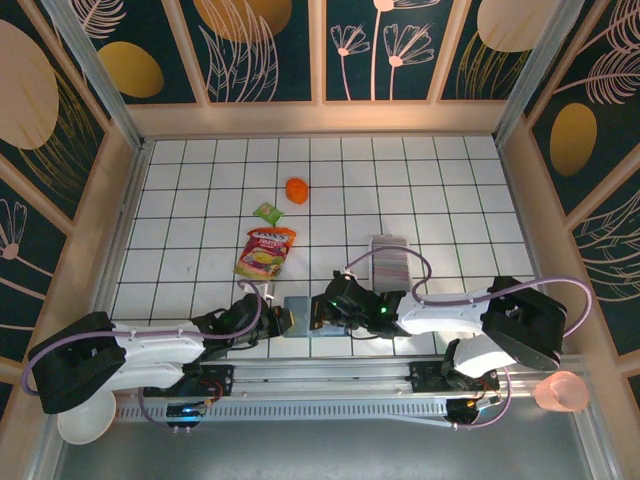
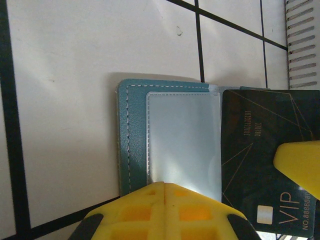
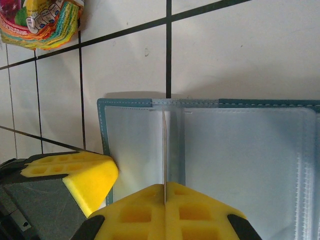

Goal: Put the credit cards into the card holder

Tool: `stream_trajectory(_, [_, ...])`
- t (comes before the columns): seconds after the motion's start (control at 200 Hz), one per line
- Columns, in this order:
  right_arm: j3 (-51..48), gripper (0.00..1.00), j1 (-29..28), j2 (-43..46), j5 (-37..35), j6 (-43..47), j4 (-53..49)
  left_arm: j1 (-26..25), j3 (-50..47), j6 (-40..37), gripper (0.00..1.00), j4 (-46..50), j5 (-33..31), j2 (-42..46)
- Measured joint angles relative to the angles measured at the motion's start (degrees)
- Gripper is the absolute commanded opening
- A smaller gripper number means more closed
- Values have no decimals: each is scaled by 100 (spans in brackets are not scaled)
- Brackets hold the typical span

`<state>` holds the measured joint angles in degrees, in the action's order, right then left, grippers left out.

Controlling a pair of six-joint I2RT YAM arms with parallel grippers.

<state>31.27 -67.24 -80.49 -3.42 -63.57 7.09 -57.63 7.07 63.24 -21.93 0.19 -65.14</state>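
The credit cards, thin grey-purplish rectangles packed in a dense row, stand in a long white rectangular tray on the tiled table, just beyond the right arm. One dark card printed "VIP" is apart from the row. The right gripper is clamped on it, and it shows edge-on between the yellow pads.

The card lies over the right half of the small teal-blue folding card holder, which is spread open between the two grippers with its clear sleeves facing up.

The left gripper has its pads pressed together at the holder's left edge. I cannot tell whether they pinch it.
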Motion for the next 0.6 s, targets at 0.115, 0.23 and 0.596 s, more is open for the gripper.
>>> stream_trajectory(0.115, [-68,0,0,-7,4,-107,129,0,0,0,0,-9,0,-4])
stream_trajectory(0.23, [-160,0,0,-7,44,-199,308,0,0,0,0,-11,0,-4])
stream_trajectory(0.596, [-450,0,0,31,79,-455,824,0,0,0,0,-20,0,-15])
